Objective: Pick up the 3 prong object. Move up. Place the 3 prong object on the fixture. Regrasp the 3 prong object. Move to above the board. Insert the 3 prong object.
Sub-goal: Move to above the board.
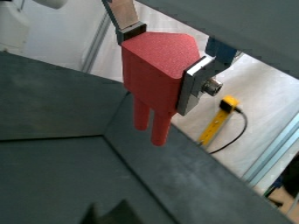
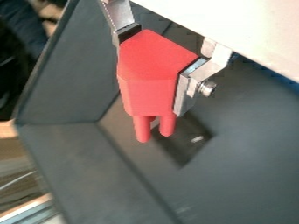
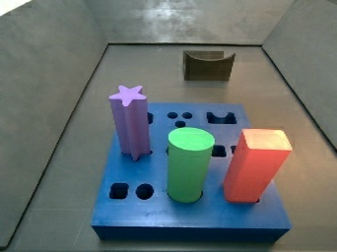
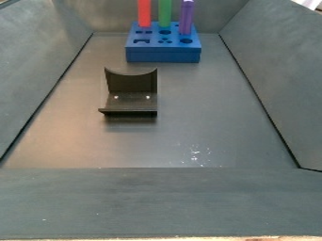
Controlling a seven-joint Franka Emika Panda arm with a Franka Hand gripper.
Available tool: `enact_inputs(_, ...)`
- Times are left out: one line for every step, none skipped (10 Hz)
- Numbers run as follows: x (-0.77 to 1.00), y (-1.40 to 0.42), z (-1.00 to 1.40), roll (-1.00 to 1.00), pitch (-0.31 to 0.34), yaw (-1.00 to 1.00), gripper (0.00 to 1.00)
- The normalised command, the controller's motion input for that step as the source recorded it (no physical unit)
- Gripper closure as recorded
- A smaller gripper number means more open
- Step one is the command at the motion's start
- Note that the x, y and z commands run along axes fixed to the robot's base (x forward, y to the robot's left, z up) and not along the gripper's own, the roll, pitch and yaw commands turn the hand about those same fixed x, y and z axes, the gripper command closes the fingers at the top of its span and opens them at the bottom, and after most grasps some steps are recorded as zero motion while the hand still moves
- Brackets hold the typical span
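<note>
Fingers (image 1: 198, 80) of the gripper (image 2: 160, 59) clamp the red 3 prong object (image 1: 156, 74), prongs down, high above the floor; neither side view shows them. I judge this the move-up step: next, lower it onto the empty fixture (image 4: 128, 91), well apart from the board (image 3: 198, 192).

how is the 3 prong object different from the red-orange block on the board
The 3 prong object hangs clamped between the gripper fingers in both wrist views, off the floor; the red-orange block stands upright on the board. The 3 prong object has a peaked body ending in thin rod prongs; the block is a plain rectangular post. Both are reddish.
</note>
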Motion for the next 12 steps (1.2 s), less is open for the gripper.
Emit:
enact_inputs(-0.93, -1.0, 0.13, -1.0, -0.049, -0.15, 1.0)
enact_inputs(-0.95, -1.0, 0.13, -1.0, -0.041, -0.16, 1.0)
enact_inputs(-1.0, -0.99, 0.13, -1.0, -0.036, -0.16, 1.0)
enact_inputs(-0.79, -0.75, 0.1, -1.0, -0.033, -0.16, 1.0)
enact_inputs(-0.53, -0.45, 0.06, -1.0, -0.03, -0.16, 1.0)
enact_inputs(-0.26, -0.18, 0.02, -1.0, -0.011, -0.16, 1.0)
enact_inputs(-0.13, -0.07, 0.01, -1.0, 0.0, -0.15, 1.0)
enact_inputs(-0.08, -0.03, 0.0, -1.0, 0.005, -0.14, 1.0)
enact_inputs(-0.06, 0.0, 0.0, -0.81, -0.006, -0.1, 1.0)
enact_inputs(-0.06, 0.01, 0.0, -0.58, -0.018, -0.06, 1.0)
enact_inputs(-0.05, 0.01, 0.0, -0.35, -0.026, -0.03, 1.0)
enact_inputs(-0.04, 0.01, 0.0, -0.23, -0.023, -0.02, 1.0)
